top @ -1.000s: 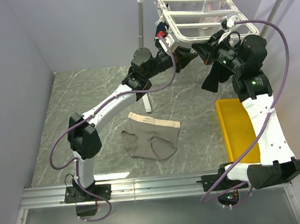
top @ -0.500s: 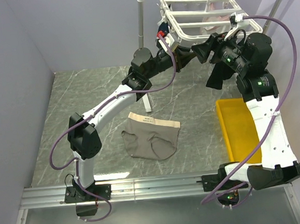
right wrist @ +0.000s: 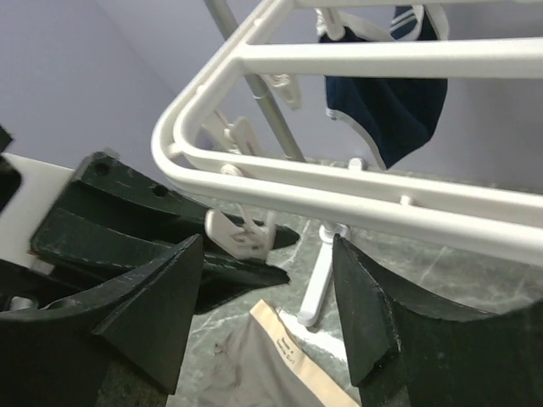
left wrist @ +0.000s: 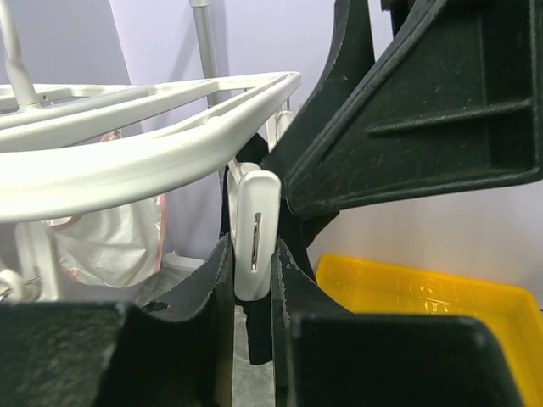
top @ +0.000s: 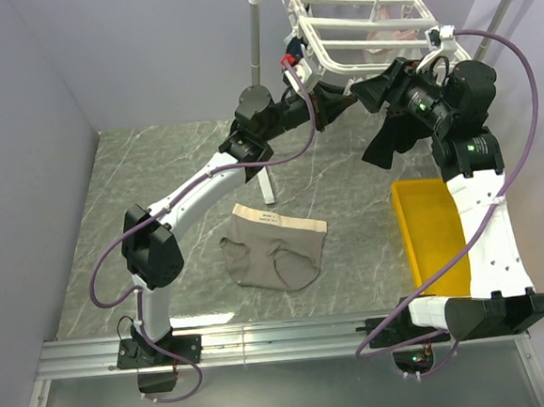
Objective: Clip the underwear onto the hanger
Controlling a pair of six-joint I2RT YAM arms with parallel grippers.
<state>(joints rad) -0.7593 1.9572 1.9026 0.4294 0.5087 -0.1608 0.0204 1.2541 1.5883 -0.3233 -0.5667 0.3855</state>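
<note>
the underwear (top: 276,252) lies flat on the table (top: 157,175) at the frame's centre, well apart from the hanger (left wrist: 127,163) up top. the left gripper (left wrist: 253,280) pinches a white clip (left wrist: 254,229); a slip there could set the rack swinging. right of it, the right gripper (right wrist: 263,263), jaws spread and empty, may snag the black garment (top: 387,143) if it descends.

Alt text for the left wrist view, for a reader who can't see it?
The jaws of the left gripper pinch a white clip hanging from a white hanger. A big black plastic part fills the upper right, a yellow tray lies below it, and a pale garment hangs at left.
</note>
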